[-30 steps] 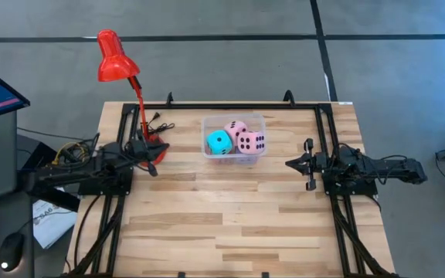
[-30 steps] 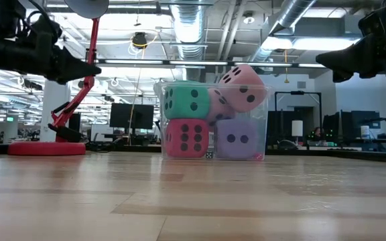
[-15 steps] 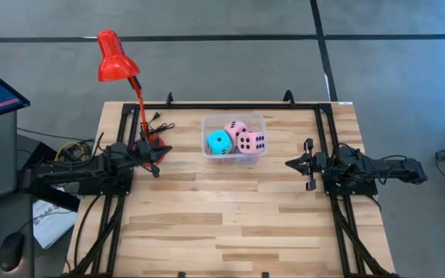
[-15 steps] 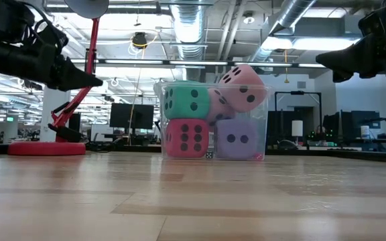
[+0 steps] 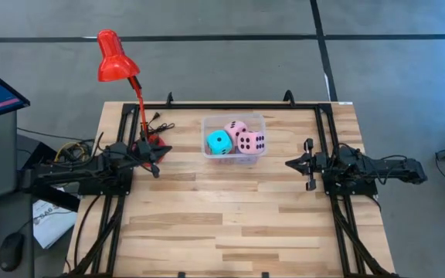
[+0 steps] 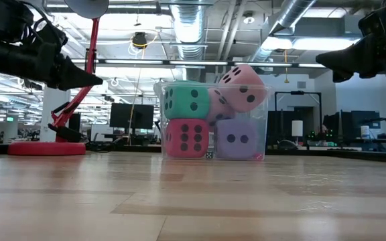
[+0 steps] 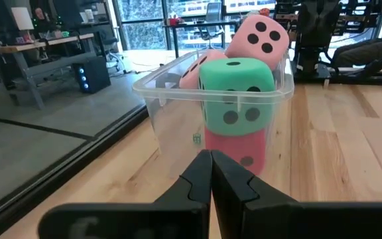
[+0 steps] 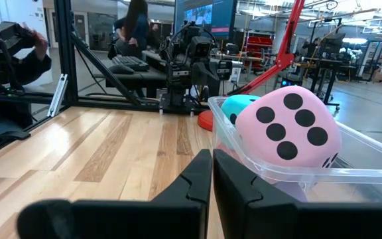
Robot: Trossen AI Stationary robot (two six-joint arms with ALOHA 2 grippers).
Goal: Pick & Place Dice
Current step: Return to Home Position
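Observation:
A clear plastic bin (image 5: 233, 152) stands at the table's far middle and holds five large dice and a few tiny ones. The red die (image 6: 186, 138) and the lavender die (image 6: 240, 139) sit on its floor. The cyan die (image 5: 219, 143) and two pink dice (image 5: 251, 142) (image 5: 236, 128) rest on top of them and rise above the rim. My left gripper (image 5: 154, 162) hovers shut to the left of the bin, beside the lamp base, and touches nothing. My right gripper (image 5: 289, 164) hovers shut to the right of the bin. Both point at the bin (image 7: 178, 99) (image 8: 297, 174).
A red desk lamp (image 5: 116, 55) stands on its base (image 5: 151, 142) at the far left of the table, close behind my left gripper, with its cord beside it. Bare wood stretches across the near half of the table (image 5: 230, 224). People and desks show in the room beyond.
My left gripper has sunk a little and tipped slightly downward, staying shut; it has been almost still for the last half second. The right arm, the bin and the dice have not moved.

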